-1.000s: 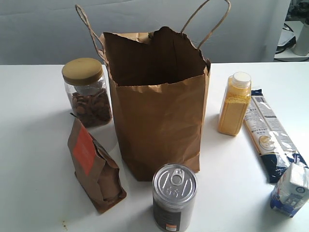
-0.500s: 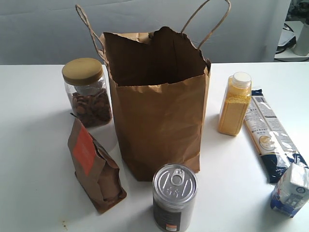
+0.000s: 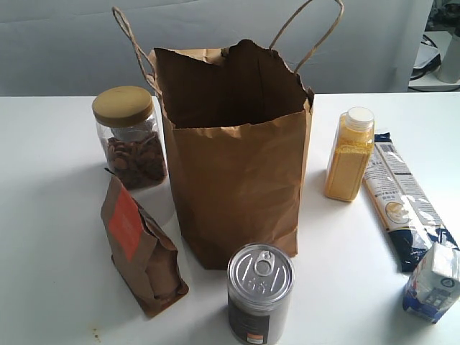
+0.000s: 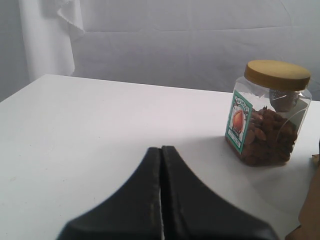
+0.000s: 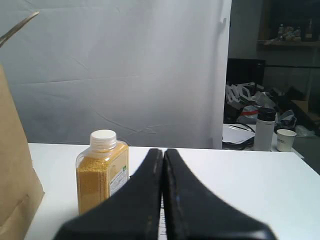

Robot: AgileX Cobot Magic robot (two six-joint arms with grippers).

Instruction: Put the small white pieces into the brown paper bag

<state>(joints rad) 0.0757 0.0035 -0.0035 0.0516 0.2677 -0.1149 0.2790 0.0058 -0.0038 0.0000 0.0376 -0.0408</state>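
Observation:
The tall brown paper bag (image 3: 237,172) stands open in the middle of the table in the exterior view, its top edge torn and its cord handles raised; its side (image 5: 12,175) shows in the right wrist view. No small white pieces show in any view. My left gripper (image 4: 161,149) is shut with nothing in it, well above bare table short of the nut jar (image 4: 267,112). My right gripper (image 5: 163,151) is shut and empty, beside the yellow-grain bottle (image 5: 101,167). Neither gripper appears in the exterior view.
Around the bag stand a nut jar (image 3: 131,136), a small brown pouch with an orange label (image 3: 140,248), a tin can (image 3: 259,291), a yellow-grain bottle (image 3: 349,153), a long packet (image 3: 402,201) and a white-and-blue carton (image 3: 433,282).

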